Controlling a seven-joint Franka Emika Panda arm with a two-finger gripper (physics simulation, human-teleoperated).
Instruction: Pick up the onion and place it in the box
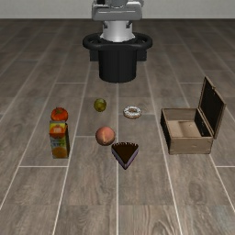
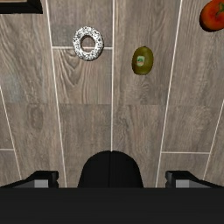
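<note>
The onion (image 1: pixel 105 135), a round pinkish-orange ball, lies on the wooden floor in the middle of the exterior view, just behind a dark cake slice (image 1: pixel 125 153). The brown box (image 1: pixel 186 130) stands toward the exterior view's right with its lid raised and its inside bare. My gripper (image 1: pixel 117 30) hangs high over the black pedestal (image 1: pixel 117 57), far behind the onion. In the wrist view the gripper (image 2: pixel 112 180) is open, its fingertips (image 2: pixel 42 180) wide apart with nothing between them, looking down at the pedestal top (image 2: pixel 110 168).
A small green fruit (image 1: pixel 100 105) (image 2: pixel 142 59) and a sugared donut (image 1: pixel 133 112) (image 2: pixel 87 42) lie between pedestal and onion. At the exterior view's left, a red tomato (image 1: pixel 60 115) (image 2: pixel 213 13) sits behind an orange juice carton (image 1: pixel 60 139).
</note>
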